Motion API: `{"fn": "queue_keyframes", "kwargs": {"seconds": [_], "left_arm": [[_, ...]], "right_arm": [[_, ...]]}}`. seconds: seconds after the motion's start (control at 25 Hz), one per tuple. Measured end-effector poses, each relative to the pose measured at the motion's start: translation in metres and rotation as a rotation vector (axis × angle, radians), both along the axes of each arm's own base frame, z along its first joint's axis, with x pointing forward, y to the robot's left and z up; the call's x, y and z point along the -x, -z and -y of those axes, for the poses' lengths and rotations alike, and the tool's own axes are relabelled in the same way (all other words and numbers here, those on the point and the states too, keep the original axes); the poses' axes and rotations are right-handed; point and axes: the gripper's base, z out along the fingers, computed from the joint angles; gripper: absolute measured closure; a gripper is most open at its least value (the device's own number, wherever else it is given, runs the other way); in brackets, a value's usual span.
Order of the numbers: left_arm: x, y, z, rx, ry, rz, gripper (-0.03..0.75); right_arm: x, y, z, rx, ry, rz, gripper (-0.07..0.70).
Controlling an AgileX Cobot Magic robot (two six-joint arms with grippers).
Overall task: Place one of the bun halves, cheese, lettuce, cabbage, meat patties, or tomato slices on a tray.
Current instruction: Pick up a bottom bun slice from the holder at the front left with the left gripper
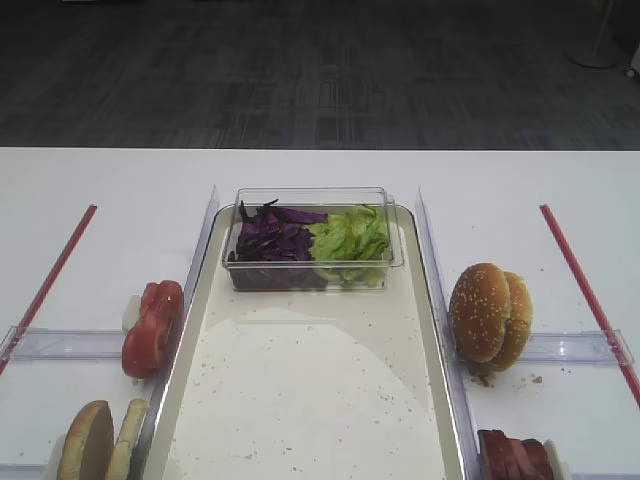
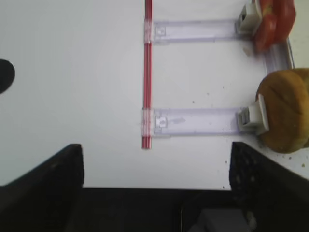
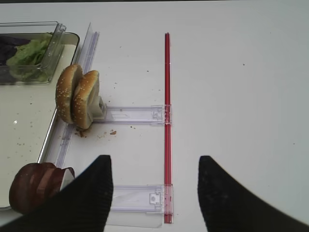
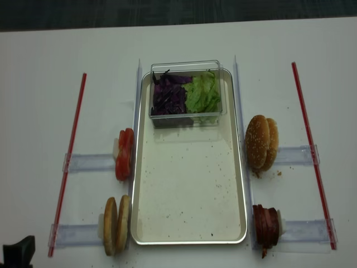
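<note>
The long cream tray (image 4: pixel 189 223) lies mid-table with a bare, crumb-specked floor. At its far end, a clear tub (image 1: pixel 312 196) holds purple cabbage (image 1: pixel 272 240) and lettuce (image 1: pixel 350 238). Tomato slices (image 4: pixel 124 153) and two seedless bun halves (image 4: pixel 116 225) stand on edge left of the tray. Meat patties (image 4: pixel 266 226) stand to its right. No cheese is in view. My left gripper (image 2: pixel 155 159) hangs open and empty near the table's front edge, left of the bun halves (image 2: pixel 285 111). My right gripper (image 3: pixel 154 162) is open and empty over the table, right of the patties (image 3: pixel 34 186).
Sesame-seeded bun halves (image 4: pixel 262 142) stand on edge right of the tray. Red strips (image 4: pixel 70 162) (image 4: pixel 311 151) run along the table on both sides, crossed by clear plastic holders (image 3: pixel 135 115). Clear rails (image 1: pixel 200 235) flank the tray's long sides.
</note>
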Motion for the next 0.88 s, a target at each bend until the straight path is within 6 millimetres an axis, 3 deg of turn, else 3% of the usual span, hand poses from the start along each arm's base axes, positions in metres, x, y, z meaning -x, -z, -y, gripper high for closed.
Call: {"fn": "queue_keyframes", "kwargs": {"seconds": [0.08,0.4,0.6,0.88], "left_arm": [[-0.021,0.005,-0.001,0.005,-0.001,-0.176,0.151],[-0.062,0.025,-0.002,0.013,-0.001,-0.481,0.151],[-0.076,0.036,-0.002,0.016,0.000,-0.574,0.151],[-0.083,0.038,-0.001,0.036,-0.001,-0.559,0.151]], "right_arm": [[0.000,0.000,0.000,0.000,0.000,0.000,0.204],[0.000,0.000,0.000,0.000,0.000,0.000,0.204],[0.000,0.000,0.000,0.000,0.000,0.000,0.204],[0.000,0.000,0.000,0.000,0.000,0.000,0.204]]}}
